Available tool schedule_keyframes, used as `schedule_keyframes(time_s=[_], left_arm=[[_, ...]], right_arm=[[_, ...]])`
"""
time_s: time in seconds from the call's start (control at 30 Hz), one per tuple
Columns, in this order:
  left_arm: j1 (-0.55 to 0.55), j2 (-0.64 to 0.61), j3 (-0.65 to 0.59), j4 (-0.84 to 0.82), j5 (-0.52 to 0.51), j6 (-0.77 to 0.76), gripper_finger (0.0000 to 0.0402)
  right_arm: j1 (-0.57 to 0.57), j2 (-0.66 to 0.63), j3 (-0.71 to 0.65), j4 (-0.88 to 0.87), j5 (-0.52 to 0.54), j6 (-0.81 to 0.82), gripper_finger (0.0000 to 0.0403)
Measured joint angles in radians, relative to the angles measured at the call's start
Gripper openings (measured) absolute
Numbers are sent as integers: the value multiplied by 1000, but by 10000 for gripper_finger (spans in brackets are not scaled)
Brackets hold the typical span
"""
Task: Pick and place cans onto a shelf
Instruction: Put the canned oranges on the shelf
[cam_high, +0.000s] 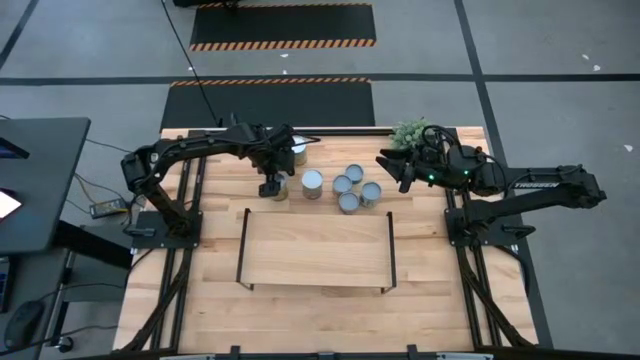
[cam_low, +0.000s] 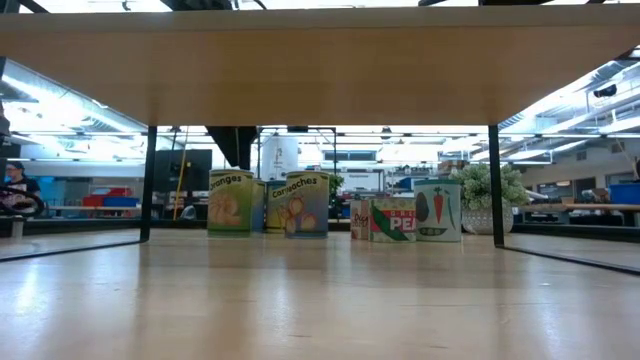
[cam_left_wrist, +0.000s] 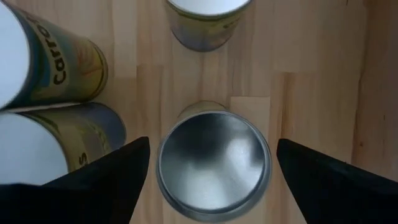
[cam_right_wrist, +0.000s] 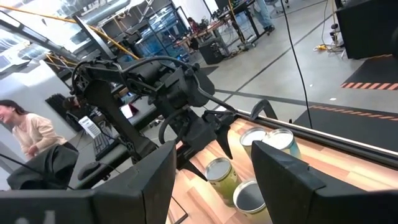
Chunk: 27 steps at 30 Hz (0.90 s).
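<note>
Several silvery-topped cans stand upright on the tabletop behind the shelf (cam_high: 315, 250), a light-wood board with black rails. My left gripper (cam_high: 272, 186) points down over the leftmost can (cam_high: 281, 193). It is open, with one finger on each side of that can's round top (cam_left_wrist: 214, 165) and a narrow gap at each side. Other cans stand to the right (cam_high: 313, 183) (cam_high: 348, 202), and their labels (cam_low: 300, 203) show in the low view. My right gripper (cam_high: 392, 165) hovers level and open at the far right with nothing between its fingers (cam_right_wrist: 286, 180).
A small green plant (cam_high: 408, 133) stands at the far right corner beside my right arm. One more can (cam_high: 298, 150) stands near the table's far edge. Two labelled cans (cam_left_wrist: 43, 62) (cam_left_wrist: 56, 146) crowd close beside one left finger. A person (cam_right_wrist: 25, 134) sits beyond the table.
</note>
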<state>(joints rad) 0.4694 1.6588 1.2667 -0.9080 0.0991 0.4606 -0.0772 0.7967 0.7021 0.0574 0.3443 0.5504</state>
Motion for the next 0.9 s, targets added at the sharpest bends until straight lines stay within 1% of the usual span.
schedule_keyframes(time_s=[0.23, 0.47, 0.57, 0.9], left_arm=[[0, 5, 0, -1, -3, 27, 359], [-8, 42, -1, -10, -56, 60, 359], [-9, 44, -1, -12, -59, 60, 358], [-9, 54, 3, -24, -61, 60, 340]], right_arm=[[0, 0, 0, 2, 0, 0, 217], [1, 0, 0, 8, -2, 0, 217], [1, 1, 0, 17, -5, 0, 217], [2, 3, 0, 18, -6, 0, 217]])
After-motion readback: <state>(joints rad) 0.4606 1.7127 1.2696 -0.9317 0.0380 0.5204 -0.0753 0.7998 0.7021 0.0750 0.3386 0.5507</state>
